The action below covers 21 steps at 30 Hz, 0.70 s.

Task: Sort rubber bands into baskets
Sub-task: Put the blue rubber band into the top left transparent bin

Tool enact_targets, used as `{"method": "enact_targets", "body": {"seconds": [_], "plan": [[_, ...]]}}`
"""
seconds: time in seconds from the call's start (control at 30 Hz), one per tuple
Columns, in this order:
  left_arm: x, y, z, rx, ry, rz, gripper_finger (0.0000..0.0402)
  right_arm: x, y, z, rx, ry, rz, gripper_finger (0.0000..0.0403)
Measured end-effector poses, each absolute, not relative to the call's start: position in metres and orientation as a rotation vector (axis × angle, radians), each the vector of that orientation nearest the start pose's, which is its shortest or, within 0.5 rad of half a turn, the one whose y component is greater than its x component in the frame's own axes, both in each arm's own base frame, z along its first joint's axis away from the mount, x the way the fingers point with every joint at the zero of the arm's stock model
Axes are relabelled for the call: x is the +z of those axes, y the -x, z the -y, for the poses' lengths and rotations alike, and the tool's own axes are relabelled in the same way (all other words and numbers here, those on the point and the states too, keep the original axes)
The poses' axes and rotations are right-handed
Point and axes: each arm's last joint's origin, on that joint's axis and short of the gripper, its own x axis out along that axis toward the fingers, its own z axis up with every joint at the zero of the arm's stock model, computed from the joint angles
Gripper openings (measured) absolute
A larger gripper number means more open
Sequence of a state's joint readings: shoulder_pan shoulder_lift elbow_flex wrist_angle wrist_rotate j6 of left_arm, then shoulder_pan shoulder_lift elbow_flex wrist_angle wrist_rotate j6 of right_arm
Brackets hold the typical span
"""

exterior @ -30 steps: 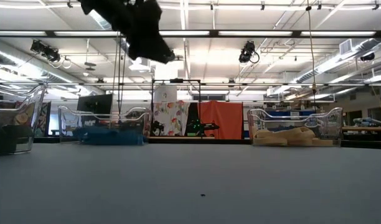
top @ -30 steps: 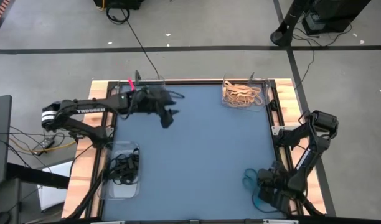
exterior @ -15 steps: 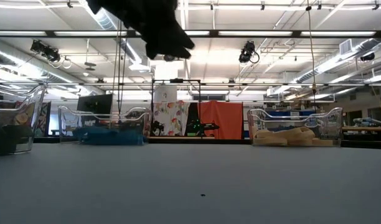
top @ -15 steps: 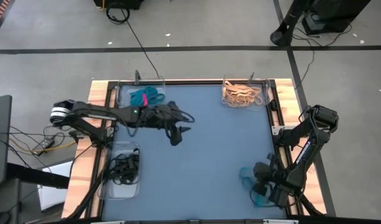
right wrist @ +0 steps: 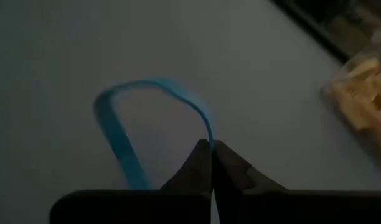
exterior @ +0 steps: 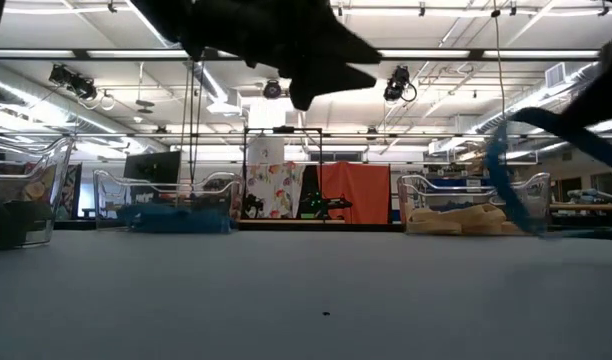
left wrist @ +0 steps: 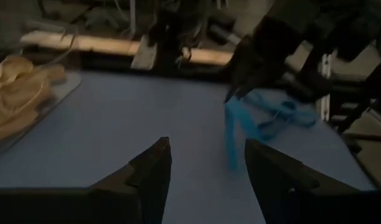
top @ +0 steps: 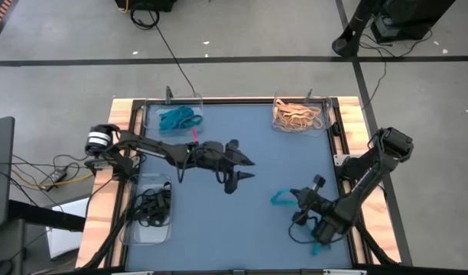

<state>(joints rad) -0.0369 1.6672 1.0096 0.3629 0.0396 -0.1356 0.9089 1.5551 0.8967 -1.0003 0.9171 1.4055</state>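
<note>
My right gripper (top: pixel 295 195) is near the table's right near corner, shut on a teal-blue rubber band (right wrist: pixel 147 118), also seen in the high view (top: pixel 280 198). My left gripper (top: pixel 245 169) reaches to the table's middle, open and empty, its fingers (left wrist: pixel 154 169) pointing toward the band (left wrist: pixel 231 134). Three clear baskets stand on the table. The far left one (top: pixel 151 114) holds teal bands, the far right one (top: pixel 326 116) tan bands, and the near left one (top: pixel 162 229) black bands. My right gripper pinches one spot of the teal band's loop (right wrist: pixel 207 132) between its two fingertips. The fingers slant down from the table's right near side. The loop hangs slack below and ahead of them (left wrist: pixel 230 149). Whether its lower end touches the table, I cannot tell.
More teal bands (left wrist: pixel 282 115) lie on the blue mat beside the right arm, at the near right (top: pixel 318 247). The mat's middle between the two grippers is bare. The low view shows the room behind the table.
My left gripper has swung from the far left basket toward the table's middle, sinking and tipping up toward level, and is still open. My right gripper has risen and turned toward the table's middle, drawing one teal band up and away from the pile at the near right.
</note>
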Motion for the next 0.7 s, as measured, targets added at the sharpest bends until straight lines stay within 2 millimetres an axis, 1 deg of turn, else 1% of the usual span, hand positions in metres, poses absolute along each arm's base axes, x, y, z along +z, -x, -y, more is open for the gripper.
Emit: {"method": "enact_targets", "body": {"seconds": [0.1,0.3,0.53,0.7], "plan": [[0.237,-0.37,0.019,-0.069,0.134,-0.263,0.0206,0.181,-0.175,-0.167,-0.633,0.054,-0.678,0.0008],[0.238,-0.371,0.019,-0.071,0.134,-0.254,0.0206,0.182,-0.197,-0.155,-0.662,0.111,-0.635,0.0008],[0.239,-0.371,0.019,-0.058,0.132,-0.241,0.0206,0.186,-0.23,-0.137,-0.677,0.165,-0.612,0.0008],[0.239,-0.371,0.019,-0.058,0.135,-0.244,0.0206,0.191,-0.253,-0.125,-0.683,0.212,-0.571,0.0008]]}}
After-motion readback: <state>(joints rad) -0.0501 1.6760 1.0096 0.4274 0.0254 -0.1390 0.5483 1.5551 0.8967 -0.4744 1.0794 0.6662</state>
